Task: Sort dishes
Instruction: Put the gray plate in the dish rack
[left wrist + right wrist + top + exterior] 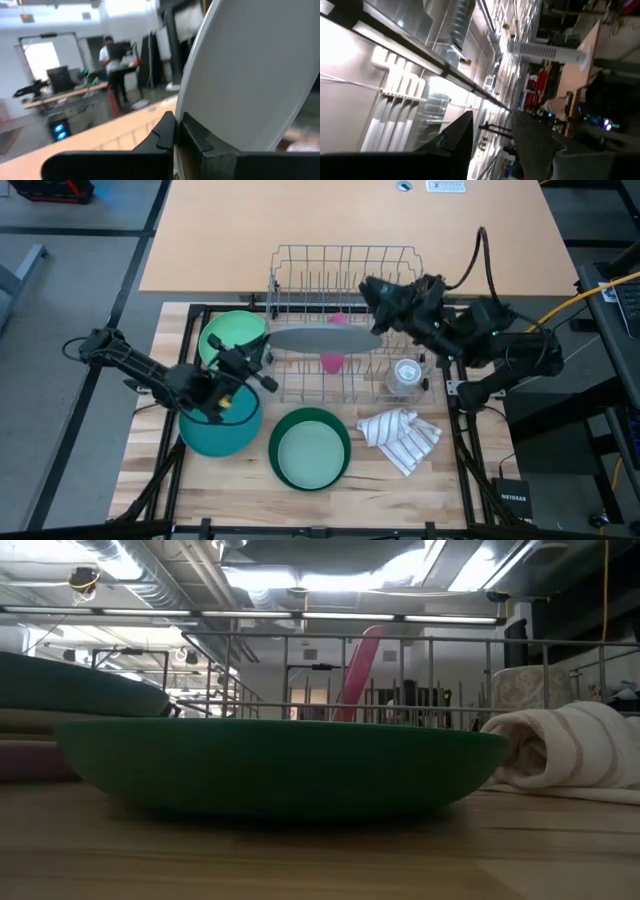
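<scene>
The rack [345, 320] stands far-centre. Across it hangs a grey plate [322, 338], its left rim clamped in the left gripper [262, 360]; the right gripper [375, 292], fingers apart, waits at its right end. Probably light, stiff, slick: grip the rim.

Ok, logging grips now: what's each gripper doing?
Left gripper: shut on grey plate.
Right gripper: open, holding nothing.

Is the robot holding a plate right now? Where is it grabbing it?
Yes. The left gripper is shut on the rim of a grey plate, held on edge over the dish rack. The right gripper is open, holding nothing.
</scene>
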Controlling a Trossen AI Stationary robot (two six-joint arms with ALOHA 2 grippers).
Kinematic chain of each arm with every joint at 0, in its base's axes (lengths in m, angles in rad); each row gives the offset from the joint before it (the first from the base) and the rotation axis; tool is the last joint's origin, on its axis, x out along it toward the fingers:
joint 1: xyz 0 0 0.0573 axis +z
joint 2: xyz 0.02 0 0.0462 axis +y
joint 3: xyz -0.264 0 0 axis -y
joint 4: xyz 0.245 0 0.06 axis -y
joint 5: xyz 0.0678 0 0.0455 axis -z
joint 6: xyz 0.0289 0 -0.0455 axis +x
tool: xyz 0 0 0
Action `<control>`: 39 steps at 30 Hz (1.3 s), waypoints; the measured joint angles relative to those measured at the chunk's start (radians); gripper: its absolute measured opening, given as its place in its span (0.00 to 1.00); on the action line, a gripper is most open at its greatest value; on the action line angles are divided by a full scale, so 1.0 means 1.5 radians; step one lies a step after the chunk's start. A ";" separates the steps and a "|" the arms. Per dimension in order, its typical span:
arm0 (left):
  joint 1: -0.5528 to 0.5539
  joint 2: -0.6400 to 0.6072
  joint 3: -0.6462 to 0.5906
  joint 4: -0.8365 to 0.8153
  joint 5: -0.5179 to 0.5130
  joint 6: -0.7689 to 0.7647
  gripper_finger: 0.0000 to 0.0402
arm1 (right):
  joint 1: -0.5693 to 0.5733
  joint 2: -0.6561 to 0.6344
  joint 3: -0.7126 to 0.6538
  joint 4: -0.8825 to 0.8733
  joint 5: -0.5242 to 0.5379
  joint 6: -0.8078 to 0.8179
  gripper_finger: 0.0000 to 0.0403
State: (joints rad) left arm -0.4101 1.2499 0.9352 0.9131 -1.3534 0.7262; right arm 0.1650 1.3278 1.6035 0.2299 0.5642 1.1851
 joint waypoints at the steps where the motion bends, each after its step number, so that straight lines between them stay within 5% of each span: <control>1: 0.000 0.000 0.000 0.040 0.006 0.037 0.00 | -0.009 -0.003 0.000 -0.005 0.000 0.000 0.35; 9: 0.006 0.000 0.000 0.213 0.017 0.318 0.00 | -0.068 -0.022 0.000 -0.008 -0.014 0.003 0.35; 15: 0.054 0.001 0.000 0.249 0.085 0.439 0.00 | -0.164 -0.022 0.000 -0.135 -0.245 0.151 0.35; 22: 0.147 0.001 0.000 0.371 0.149 0.619 0.00 | -0.242 -0.018 -0.001 -0.253 -0.280 0.190 0.35; 34: 0.285 0.007 0.000 0.437 0.276 0.664 0.00 | -0.352 -0.013 -0.037 -0.263 -0.307 0.232 0.35; 39: 0.329 0.007 0.000 0.437 0.285 0.686 0.00 | -0.399 -0.008 -0.103 -0.124 -0.358 0.307 0.35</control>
State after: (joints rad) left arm 0.0835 1.2602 0.9352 1.5682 -0.9261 1.7556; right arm -0.4340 1.3164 1.4492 0.0443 0.0266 1.6456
